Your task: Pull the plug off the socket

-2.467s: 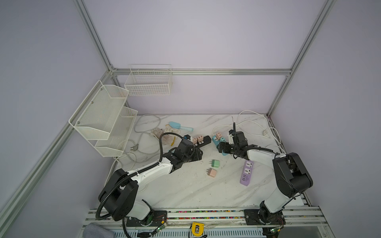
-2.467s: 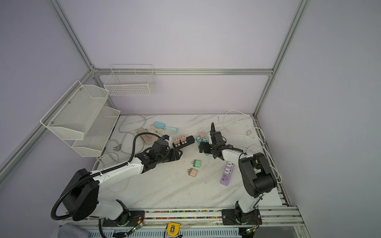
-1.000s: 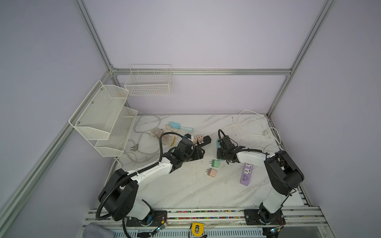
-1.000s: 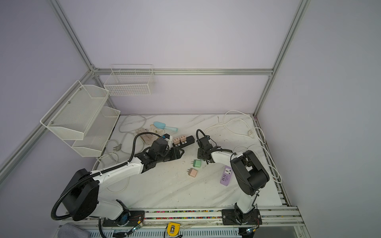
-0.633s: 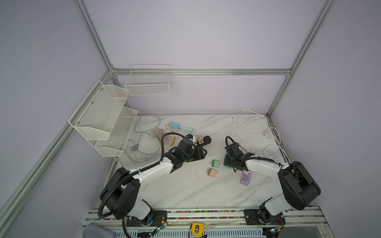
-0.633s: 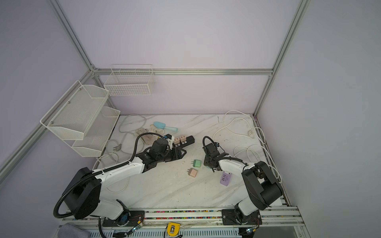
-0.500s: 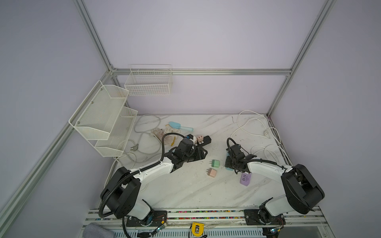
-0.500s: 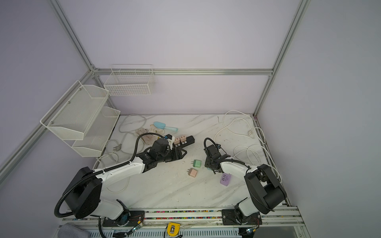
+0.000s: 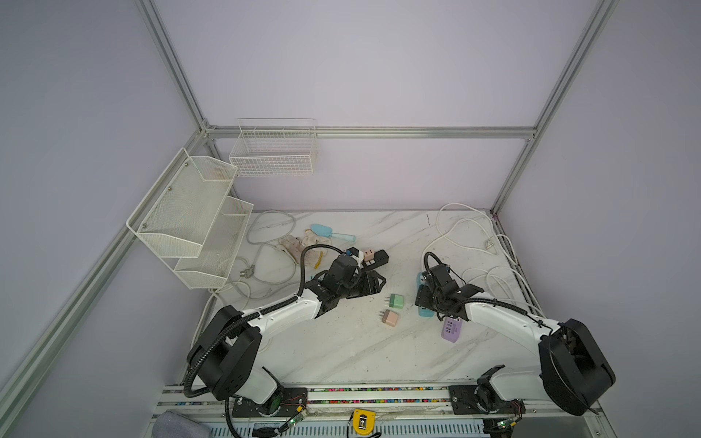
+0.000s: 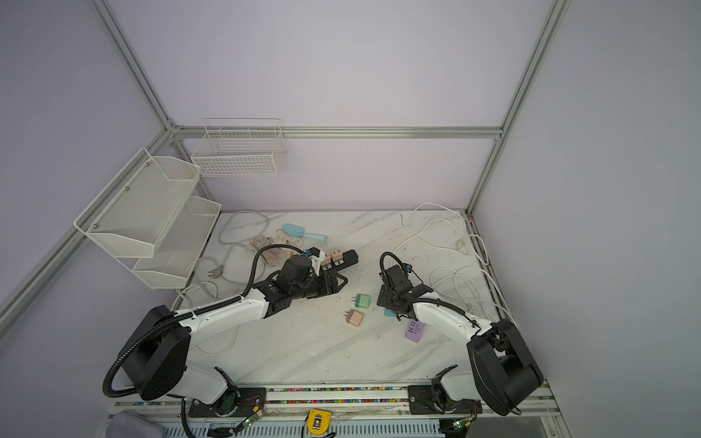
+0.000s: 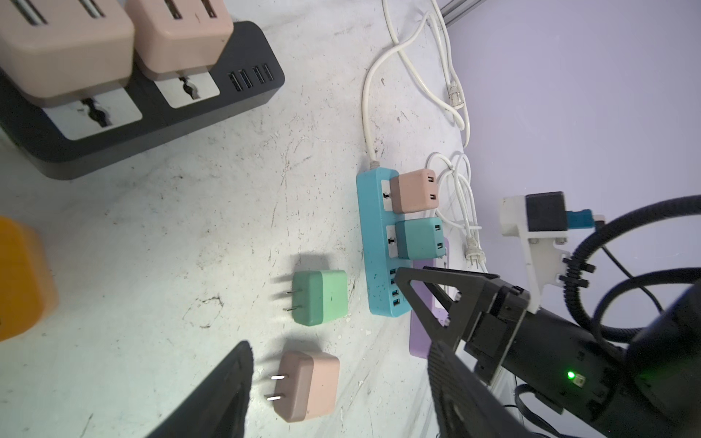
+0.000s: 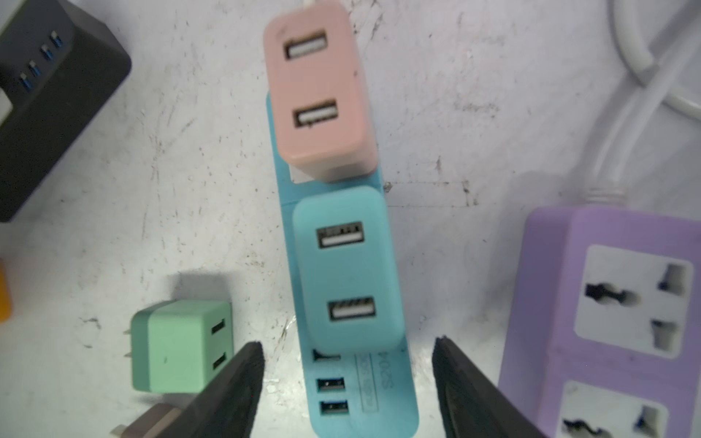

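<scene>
Both top views look down from high above the front edge onto the whole marble table (image 9: 341, 352), almost identically, while each wrist view looks down from close by, and both wrist views share the blue power strip (image 11: 375, 265) and loose green plug (image 12: 178, 345).
</scene>
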`<state>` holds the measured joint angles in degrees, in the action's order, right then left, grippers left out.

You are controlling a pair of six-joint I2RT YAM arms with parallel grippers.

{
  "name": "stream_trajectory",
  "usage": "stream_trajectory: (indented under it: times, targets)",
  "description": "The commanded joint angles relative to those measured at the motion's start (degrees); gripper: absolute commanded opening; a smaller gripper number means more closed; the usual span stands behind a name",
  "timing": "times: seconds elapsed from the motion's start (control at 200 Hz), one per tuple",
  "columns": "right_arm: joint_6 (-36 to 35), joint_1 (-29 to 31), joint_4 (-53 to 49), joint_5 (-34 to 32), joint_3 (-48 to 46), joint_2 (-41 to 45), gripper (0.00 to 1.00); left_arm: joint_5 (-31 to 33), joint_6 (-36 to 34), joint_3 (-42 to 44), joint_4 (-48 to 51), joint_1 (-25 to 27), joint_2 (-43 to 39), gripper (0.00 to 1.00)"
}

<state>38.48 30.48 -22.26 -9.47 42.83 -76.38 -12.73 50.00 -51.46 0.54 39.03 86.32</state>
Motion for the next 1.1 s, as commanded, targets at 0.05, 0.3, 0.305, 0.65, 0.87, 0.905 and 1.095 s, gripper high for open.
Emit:
stream_trajectory:
  times: [0.05,0.3,0.305,0.65,0.87,0.905,1.095]
  targets:
    - [0.25,-1.31,-5.87,-0.55,3.97,4.01,0.81,-1.18,0.89,-8.14,-3.00,2.13,1.96,0.73]
    - [-5.41,-9.45,-10.19,5.27,10.33,3.93,0.82,-2.71,0.11,-15.34,-3.01,4.38,9.47,0.69]
    - [-5.56,-9.60,-10.27,5.31,10.43,3.90,0.82,-2.72,0.10,-15.47,-3.05,4.47,9.65,0.68]
    - [-9.02,-10.96,-16.64,4.47,15.84,-0.58,0.74,-4.62,-1.01,-28.36,-3.25,7.23,24.14,0.56]
    - [-10.51,-10.89,-16.40,4.62,15.22,-2.02,0.69,-4.38,0.65,-33.55,-3.15,7.99,31.16,0.51]
    - [-10.67,-10.95,-16.16,5.08,15.20,-2.02,0.69,-4.31,0.48,-34.04,-3.02,8.08,31.95,0.51]
    - [-11.13,-10.90,-14.09,6.96,14.17,-4.05,0.66,-5.28,0.63,-36.62,-2.57,8.17,35.93,0.46]
